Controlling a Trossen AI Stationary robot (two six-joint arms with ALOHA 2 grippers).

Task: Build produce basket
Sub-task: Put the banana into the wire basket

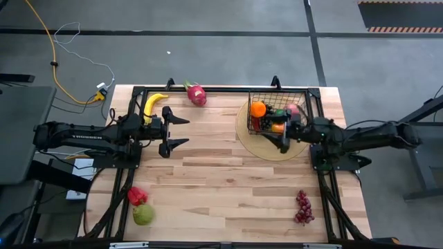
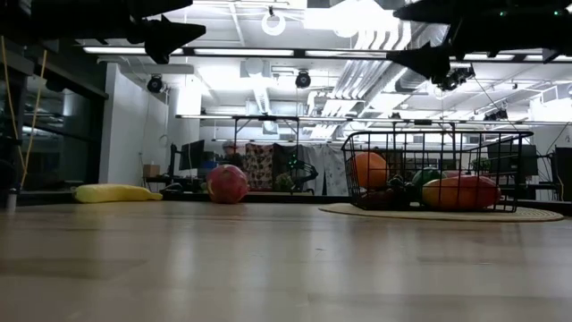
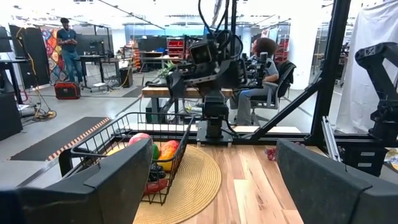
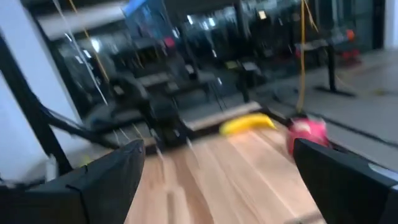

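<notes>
The black wire basket (image 1: 278, 109) stands on a round tan disc (image 1: 252, 142) at the far right and holds an orange (image 1: 258, 108) and other produce. It also shows in the low view (image 2: 438, 170). My right gripper (image 1: 275, 131) is open and empty, raised over the basket's near side. My left gripper (image 1: 181, 131) is open and empty, raised above the table's left half. A banana (image 1: 154, 105) and a dragon fruit (image 1: 196, 93) lie at the far edge. A red pepper (image 1: 137, 196) and a green pear (image 1: 143, 214) lie near left, purple grapes (image 1: 302, 207) near right.
A black frame (image 1: 208, 89) runs along the table's far edge and down both sides. Bare wood lies in the table's middle (image 1: 228, 180). People (image 3: 67, 43) are in the room beyond the table.
</notes>
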